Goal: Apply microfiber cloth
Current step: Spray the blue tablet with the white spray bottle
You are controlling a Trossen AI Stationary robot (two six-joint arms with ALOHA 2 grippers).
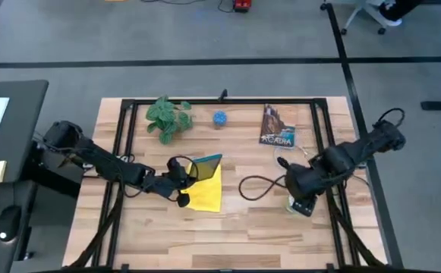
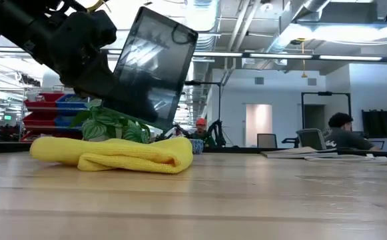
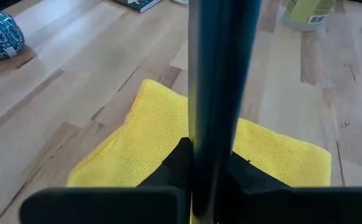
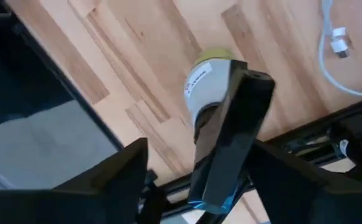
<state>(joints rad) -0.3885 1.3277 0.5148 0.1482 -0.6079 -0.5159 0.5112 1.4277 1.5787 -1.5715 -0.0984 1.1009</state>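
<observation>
The left pincer (image 1: 184, 176) is grasping the dark tablet (image 2: 152, 67) by its edge, holding it tilted above the microfiber cloth (image 1: 204, 191); the cloth is lying folded on the desk (image 1: 243, 227) near the middle, just under the tablet; the right pincer (image 1: 302, 205) is hanging over a yellowish bottle (image 4: 209, 87) at the desk's right side, and it is open.

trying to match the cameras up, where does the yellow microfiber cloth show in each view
High view: microfiber cloth left of centre, on the table below the tilted tablet.
Low view: bunched at left, under the tablet.
Left wrist view: spread behind the tablet's edge.
Right wrist view: not in it.
Shared landmark: the tablet held by the left hand.
</observation>
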